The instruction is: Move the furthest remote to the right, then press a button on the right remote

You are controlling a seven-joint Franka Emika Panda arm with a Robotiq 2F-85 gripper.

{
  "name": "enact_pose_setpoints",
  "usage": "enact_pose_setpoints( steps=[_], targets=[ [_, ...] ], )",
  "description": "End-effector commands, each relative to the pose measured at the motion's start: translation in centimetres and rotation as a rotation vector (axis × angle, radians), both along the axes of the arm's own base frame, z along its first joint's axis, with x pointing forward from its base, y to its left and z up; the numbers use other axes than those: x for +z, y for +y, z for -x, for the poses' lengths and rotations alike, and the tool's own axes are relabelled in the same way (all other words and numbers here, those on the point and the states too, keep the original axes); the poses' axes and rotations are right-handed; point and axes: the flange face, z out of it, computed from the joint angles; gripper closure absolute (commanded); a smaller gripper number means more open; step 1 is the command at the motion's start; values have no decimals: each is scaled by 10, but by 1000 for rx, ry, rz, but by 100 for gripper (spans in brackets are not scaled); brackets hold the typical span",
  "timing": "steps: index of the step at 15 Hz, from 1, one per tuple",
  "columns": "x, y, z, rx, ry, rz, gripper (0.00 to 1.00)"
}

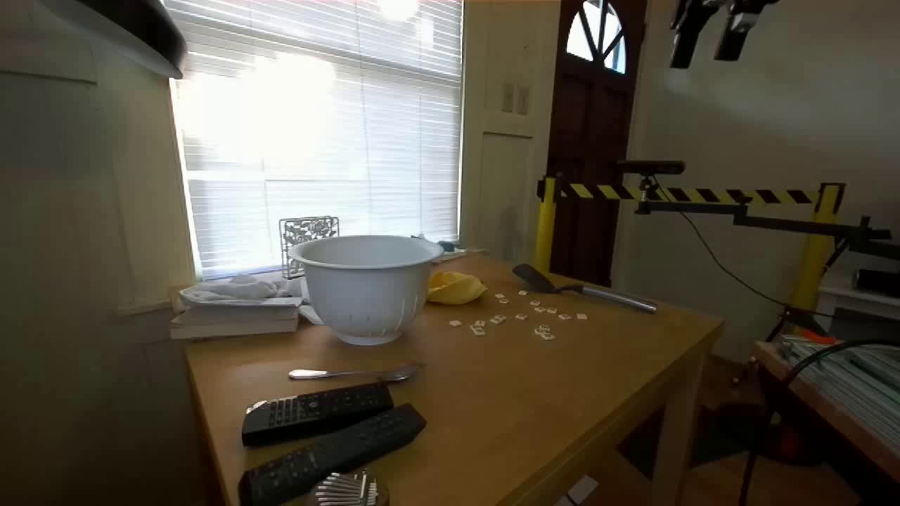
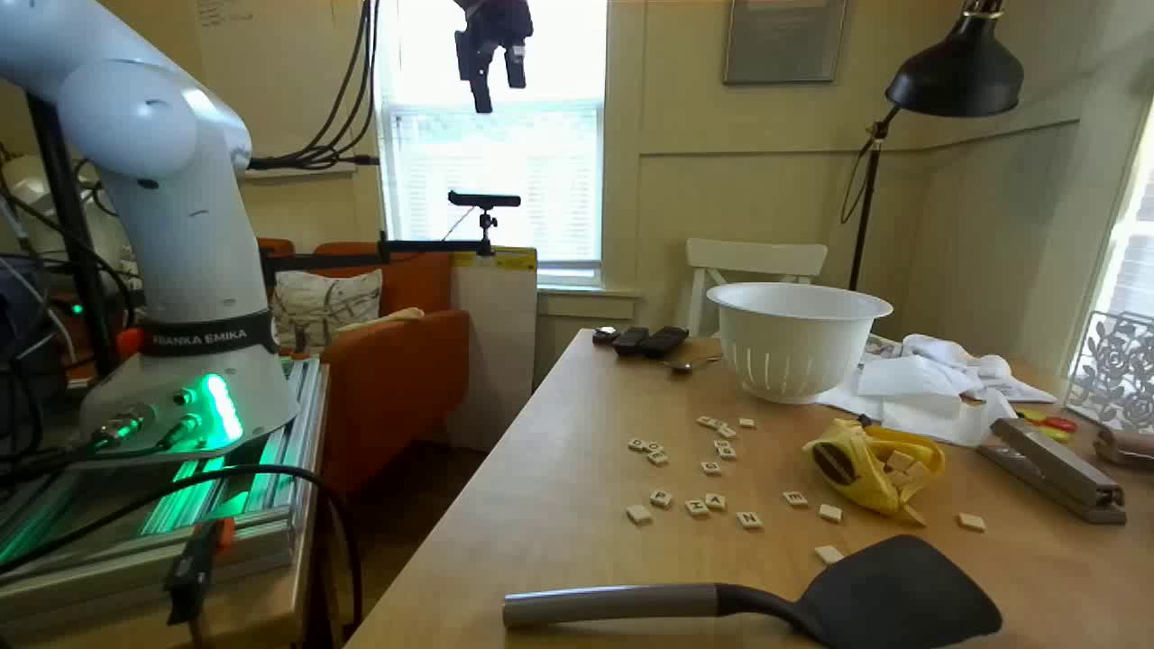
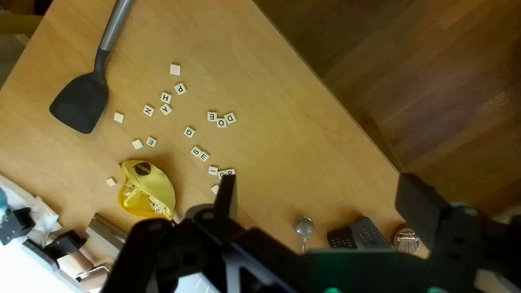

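Wrist view, far left: the spatula (image 3: 79, 101), then the yellow pouch (image 3: 160, 179) and scattered letter tiles (image 3: 189, 132), then the gripper (image 3: 319, 183), its 2 fingers (image 3: 228, 196) standing wide apart with nothing held between them. Low in that gap I make out the spoon (image 3: 304, 226), the short black remote (image 3: 341, 238), the longer remote (image 3: 368, 232) right beside it, and a round thing with metal prongs (image 3: 406, 240). What shows of the short black remote runs roughly across the line from finger to finger, which should suit a pinch by its sides. In an exterior view the short black remote (image 1: 316, 413) lies on the table (image 1: 485, 393), well below and left of the gripper, so I'd expect a sideways trip before any descent. Whether it touches the longer remote, I can't tell.
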Motion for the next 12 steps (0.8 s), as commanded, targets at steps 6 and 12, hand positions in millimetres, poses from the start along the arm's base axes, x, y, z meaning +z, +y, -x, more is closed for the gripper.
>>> enact_pose_setpoints(
  steps=[6, 12],
  targets=[
    [-12, 2, -5, -61, -27, -30, 0],
    [-100, 24, -43, -382, -28, -220, 0]
  ],
)
